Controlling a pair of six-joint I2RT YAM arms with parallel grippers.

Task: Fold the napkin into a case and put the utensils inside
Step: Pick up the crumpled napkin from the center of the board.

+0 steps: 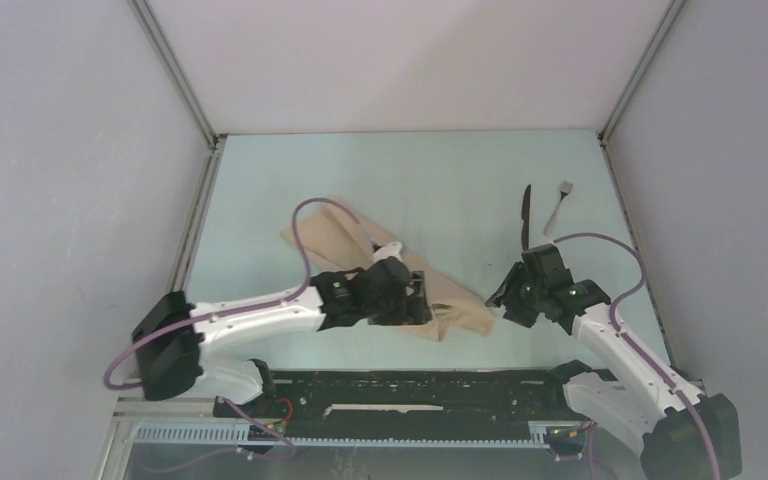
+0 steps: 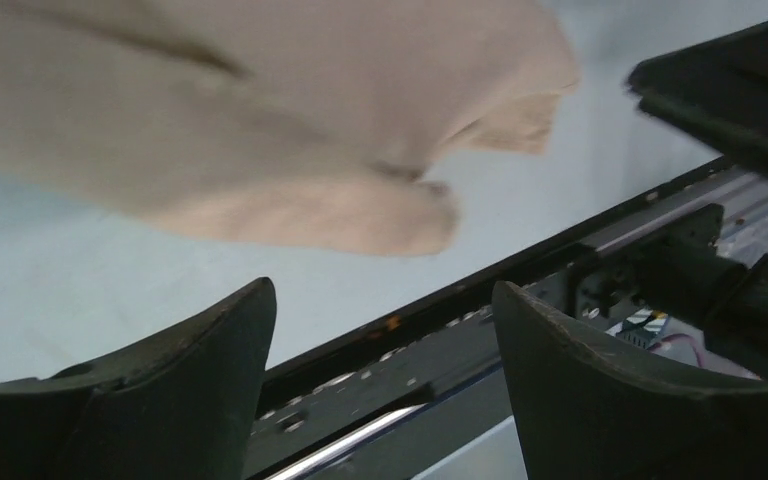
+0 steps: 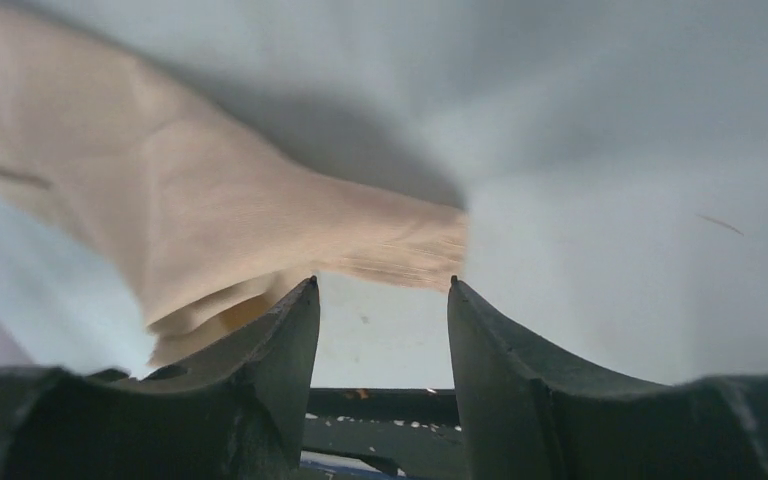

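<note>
You see the napkin (image 1: pixel 338 240) lying crumpled diagonally across the bench (image 1: pixel 440 180). Your left hand (image 1: pixel 415 297) sits over its near edge; your right hand (image 1: pixel 505 298) is just beside its right tip. The knife (image 1: pixel 526 215) and fork (image 1: pixel 558 205) lie near the far right corner.

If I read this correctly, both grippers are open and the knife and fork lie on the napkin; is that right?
Not quite: the top view shows the knife and fork on the bare table, right of the napkin. The left gripper and right gripper are indeed open.
</note>
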